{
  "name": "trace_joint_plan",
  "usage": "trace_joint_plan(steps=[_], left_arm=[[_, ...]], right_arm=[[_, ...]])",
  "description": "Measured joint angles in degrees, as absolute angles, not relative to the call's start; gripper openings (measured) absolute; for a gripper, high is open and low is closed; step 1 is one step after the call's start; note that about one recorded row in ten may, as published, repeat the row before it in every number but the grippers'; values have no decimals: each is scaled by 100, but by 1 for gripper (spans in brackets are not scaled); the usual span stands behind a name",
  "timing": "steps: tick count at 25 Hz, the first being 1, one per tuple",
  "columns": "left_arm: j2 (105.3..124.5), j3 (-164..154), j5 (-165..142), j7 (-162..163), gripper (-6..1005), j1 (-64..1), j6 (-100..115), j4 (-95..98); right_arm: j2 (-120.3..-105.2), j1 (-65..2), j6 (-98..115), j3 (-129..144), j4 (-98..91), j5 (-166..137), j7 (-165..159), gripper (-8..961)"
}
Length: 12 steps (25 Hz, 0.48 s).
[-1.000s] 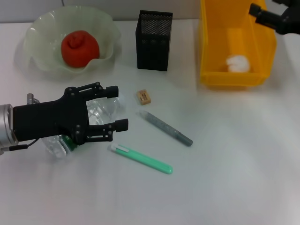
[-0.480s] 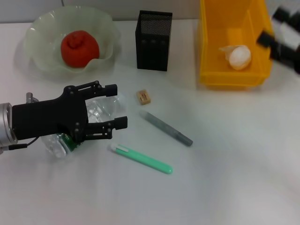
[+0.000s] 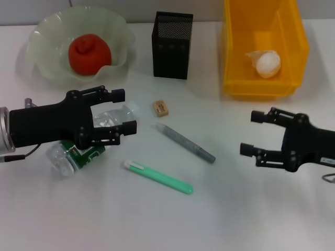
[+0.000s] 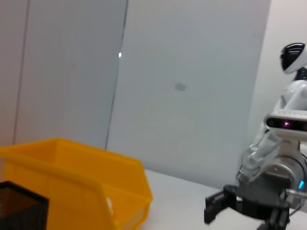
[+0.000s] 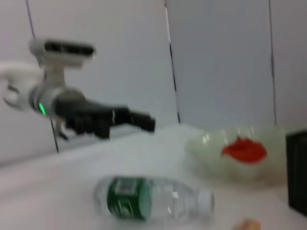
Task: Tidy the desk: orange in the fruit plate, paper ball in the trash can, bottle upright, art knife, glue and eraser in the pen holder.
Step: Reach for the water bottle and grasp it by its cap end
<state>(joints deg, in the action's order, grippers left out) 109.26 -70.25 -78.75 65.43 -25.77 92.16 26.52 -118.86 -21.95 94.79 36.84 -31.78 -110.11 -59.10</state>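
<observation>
The bottle [image 3: 78, 155] lies on its side at the left, also in the right wrist view [image 5: 148, 199]. My left gripper [image 3: 123, 110] is open and hovers over its clear end without touching it. My right gripper [image 3: 251, 133] is open and empty, low over the table at the right. The orange [image 3: 89, 52] sits in the fruit plate [image 3: 42, 36]. The paper ball [image 3: 267, 63] lies in the trash can [image 3: 261, 86]. The eraser [image 3: 161, 108], a grey pen-shaped tool [image 3: 186, 143] and a green one [image 3: 157, 177] lie in front of the pen holder [image 3: 171, 44].
The table edge and a wall run behind the plate, pen holder and trash can. The left wrist view shows the trash can [image 4: 72, 172], the pen holder's corner [image 4: 19, 206] and my right gripper [image 4: 225, 211] beyond them.
My right gripper left the space over the trash can and came down to the front right. The paper ball shifted inside the can. My left gripper moved slightly back, uncovering more of the bottle.
</observation>
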Motion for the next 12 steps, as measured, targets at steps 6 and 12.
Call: trace_joint_plan(steps=[6, 12], left_arm=[[10864, -7039, -7875, 6747, 830, -2621, 8971, 2661], [10940, -6927, -8596, 7662, 830, -2718, 8249, 3244]], right_arm=[[-11900, -2290, 9017, 3691, -2911, -11277, -5662, 832], [-11901, -2294, 9003, 3691, -2901, -11285, -5631, 831]])
